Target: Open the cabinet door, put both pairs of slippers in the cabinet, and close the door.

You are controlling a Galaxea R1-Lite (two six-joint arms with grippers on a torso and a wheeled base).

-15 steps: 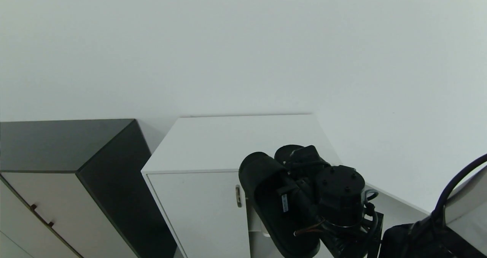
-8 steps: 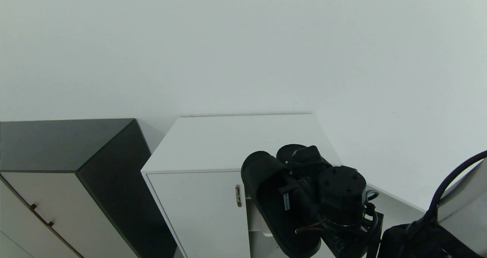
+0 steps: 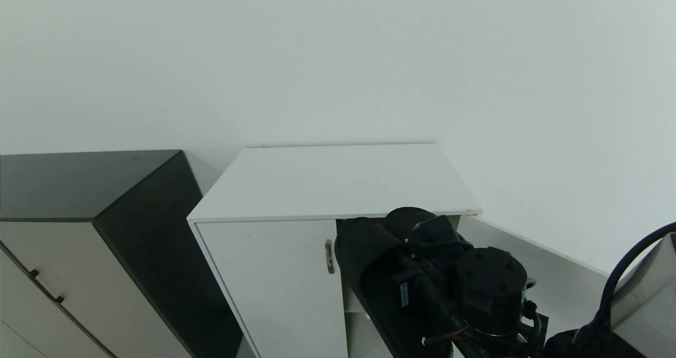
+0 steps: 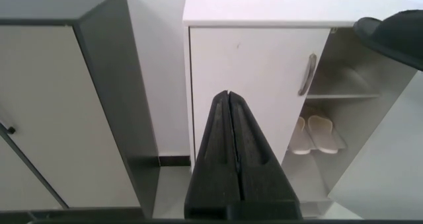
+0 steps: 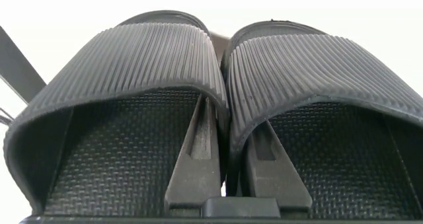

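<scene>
Head view: white cabinet beside dark cabinet.

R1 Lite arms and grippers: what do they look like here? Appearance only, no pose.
Left gripper: two long matte-black fingers that taper toward the tips, with textured faces. Right gripper: the same dark fingers, each with a lengthwise slot. Right arm: black, with a round capped joint dotted with screws and thin cables at the wrist, one orange-brown.

Heels of black slippers off-frame below.
</scene>
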